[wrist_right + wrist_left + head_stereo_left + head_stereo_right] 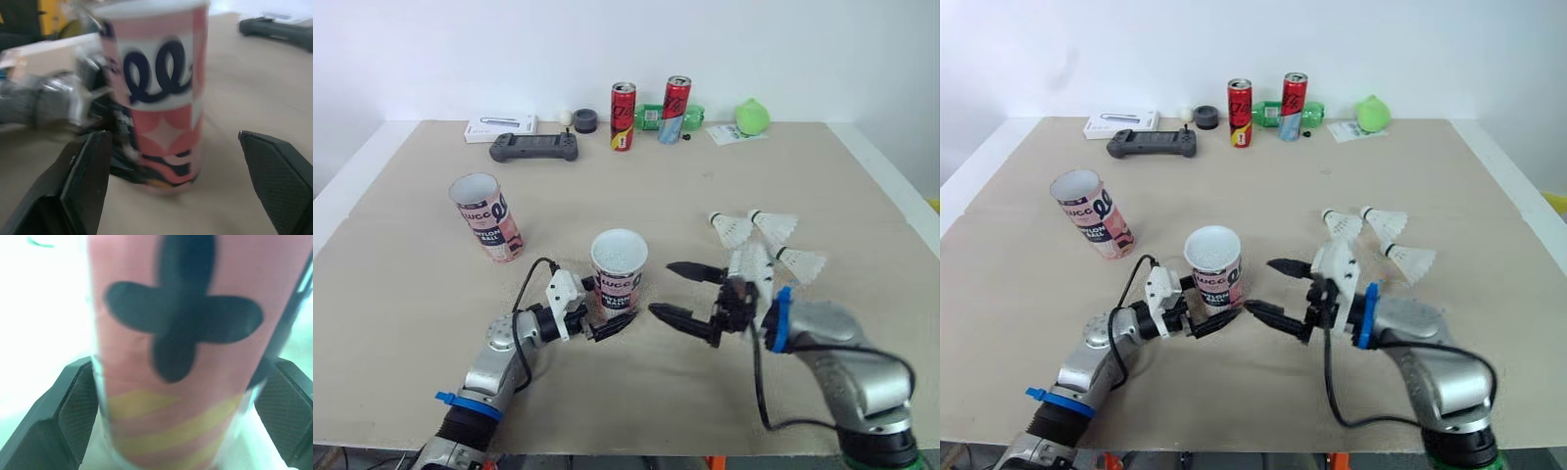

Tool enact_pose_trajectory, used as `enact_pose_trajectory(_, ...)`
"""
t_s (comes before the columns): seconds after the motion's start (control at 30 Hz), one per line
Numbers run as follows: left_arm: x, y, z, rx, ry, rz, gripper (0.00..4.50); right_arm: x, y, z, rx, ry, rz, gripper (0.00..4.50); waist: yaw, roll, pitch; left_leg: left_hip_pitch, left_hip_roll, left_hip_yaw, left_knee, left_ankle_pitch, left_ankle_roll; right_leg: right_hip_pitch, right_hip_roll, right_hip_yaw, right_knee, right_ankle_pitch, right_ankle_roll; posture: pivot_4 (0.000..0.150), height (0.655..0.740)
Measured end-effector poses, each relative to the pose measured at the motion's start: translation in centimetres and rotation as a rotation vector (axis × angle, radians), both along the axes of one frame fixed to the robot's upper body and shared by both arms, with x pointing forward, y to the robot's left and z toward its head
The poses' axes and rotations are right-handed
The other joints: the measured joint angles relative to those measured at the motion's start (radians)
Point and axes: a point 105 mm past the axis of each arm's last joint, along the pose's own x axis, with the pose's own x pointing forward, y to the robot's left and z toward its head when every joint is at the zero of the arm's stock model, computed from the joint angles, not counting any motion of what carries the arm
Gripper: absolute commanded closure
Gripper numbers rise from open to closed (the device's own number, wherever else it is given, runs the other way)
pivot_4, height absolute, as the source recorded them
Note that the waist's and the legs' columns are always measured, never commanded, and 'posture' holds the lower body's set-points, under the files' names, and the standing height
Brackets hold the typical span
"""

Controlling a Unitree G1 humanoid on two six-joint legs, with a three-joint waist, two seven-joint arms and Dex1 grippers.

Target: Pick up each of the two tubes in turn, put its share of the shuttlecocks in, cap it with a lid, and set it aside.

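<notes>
Progress looks early: neither of the 2 tubes is filled, capped or set aside, as far as can be judged. Near tube [619, 269] stands upright close to the front edge of the desk [705, 176], about midway along it, its mouth open on a pale, seemingly empty interior. Second tube [487, 217] is well apart from it, toward the left edge, and is also open at the top; whether it stands straight or leans a little I cannot tell. Shuttlecocks [764, 240] lie loose in a cluster on the right half of the desk, at least 3 of them, just beyond the right arm. Both loading steps, both capping steps and both set-asides appear to remain. The step in hand seems to be securing the first tube for loading

Left tool [600, 321] reaches in low from the front-left and is clamped on the lower part of the near tube. In the left wrist view its fingers [73, 401] press on either side of the pink wall. Right tool [662, 289] hangs just beside that tube on its right, spread wide and holding nothing, with its tips aimed at the tube across a small gap. The right arm bends in from the front-right corner. Along the far edge sit 2 cans [624, 116] and a dark controller [534, 147], which look to be no part of the job
</notes>
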Motion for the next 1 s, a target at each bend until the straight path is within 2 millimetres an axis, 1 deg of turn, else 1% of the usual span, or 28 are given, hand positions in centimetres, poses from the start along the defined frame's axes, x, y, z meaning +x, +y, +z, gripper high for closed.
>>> enact_pose_trajectory(0.07, -0.4, 1.4, 0.4, 0.001, 0.006, 0.009, 0.0, 0.4, 0.6, -1.4, 0.005, 0.0, -0.018, 0.04, 0.0, -0.001, 0.001, 0.0, 0.0, 0.0, 0.0, 0.0, 0.0, 0.0, 0.0, 0.0, 0.0, -0.002, -0.004, 0.15, 0.74)
enact_pose_trajectory(0.13, -0.7, 3.2, 1.3, -0.015, 0.001, 0.04, 0.0, 1.0, 1.4, -3.0, -0.003, -0.002, -0.025, 0.04, 0.001, -0.002, 0.002, 0.0, 0.0, 0.0, 0.0, 0.001, -0.001, 0.0, -0.001, 0.0, 0.0, -0.002, -0.005, 0.15, 0.74)
enact_pose_trajectory(0.2, -0.8, 4.4, 1.8, -0.031, 0.003, 0.07, 0.0, 1.4, 2.0, -3.8, -0.005, -0.007, -0.016, 0.04, 0.001, -0.002, 0.003, 0.0, -0.001, 0.001, 0.0, 0.001, -0.001, 0.0, -0.002, 0.0, 0.0, -0.002, -0.005, 0.15, 0.74)
enact_pose_trajectory(0.27, -1.4, 5.2, 2.0, -0.031, 0.01, 0.09, 0.0, 1.8, 3.1, -3.8, 0.012, -0.026, 0.007, 0.04, 0.001, -0.004, 0.004, -0.001, -0.001, 0.001, 0.0, 0.001, -0.001, 0.0, -0.002, 0.0, 0.0, -0.002, -0.005, 0.15, 0.74)
enact_pose_trajectory(0.3, -1.8, 5.4, 2.1, -0.036, 0.014, 0.094, 0.0, 1.9, 3.7, -3.8, 0.018, -0.036, 0.027, 0.04, 0.001, -0.005, 0.004, -0.001, -0.001, 0.0, 0.0, 0.0, -0.001, 0.0, -0.002, 0.0, 0.0, -0.002, -0.005, 0.15, 0.74)
enact_pose_trajectory(0.43, -2.7, 5.5, 2.3, -0.036, 0.013, 0.098, 0.0, 2.4, 4.7, -3.7, 0.026, -0.053, 0.059, 0.04, 0.003, -0.005, 0.004, -0.001, 0.0, 0.0, -0.001, 0.0, -0.002, 0.0, -0.002, -0.001, 0.0, -0.002, -0.005, 0.15, 0.74)
enact_pose_trajectory(0.63, -2.9, 5.8, 2.0, -0.036, 0.024, 0.134, 0.0, 3.2, 5.8, -4.2, 0.025, -0.052, 0.098, 0.04, 0.003, -0.005, 0.004, 0.0, 0.0, 0.0, -0.001, 0.0, -0.002, 0.0, -0.001, -0.001, 0.0, -0.002, -0.007, 0.15, 0.74)
enact_pose_trajectory(0.73, -3.0, 5.9, 1.8, -0.035, 0.033, 0.142, 0.0, 3.5, 6.2, -4.4, 0.019, -0.062, 0.119, 0.85, 0.003, -0.005, 0.004, 0.001, 0.0, 0.0, -0.001, 0.001, -0.002, 0.001, -0.001, -0.001, 0.0, -0.002, -0.008, 0.15, 0.74)
enact_pose_trajectory(0.8, -3.1, 6.0, 1.7, -0.036, 0.033, 0.146, 0.0, 3.7, 6.4, -4.3, 0.021, -0.07, 0.126, 1.49, 0.001, -0.005, 0.004, 0.001, 0.0, 0.001, -0.001, 0.001, -0.002, 0.001, -0.001, -0.001, 0.0, -0.002, -0.008, 0.15, 0.74)
enact_pose_trajectory(0.83, -3.1, 6.0, 1.7, -0.035, 0.031, 0.148, 0.0, 3.7, 6.5, -4.3, 0.02, -0.072, 0.132, 1.68, 0.001, -0.005, 0.004, 0.001, 0.0, 0.0, -0.001, 0.001, -0.002, 0.001, -0.001, -0.001, 0.0, -0.001, -0.008, 0.15, 0.74)
enact_pose_trajectory(1.0, -3.1, 6.0, 1.8, -0.035, 0.021, 0.151, 0.0, 3.3, 6.3, -4.2, 0.012, -0.074, 0.148, 1.68, 0.002, -0.005, 0.004, 0.001, 0.0, 0.0, -0.001, 0.001, -0.002, 0.001, -0.001, -0.001, 0.0, -0.001, -0.008, 0.15, 0.74)
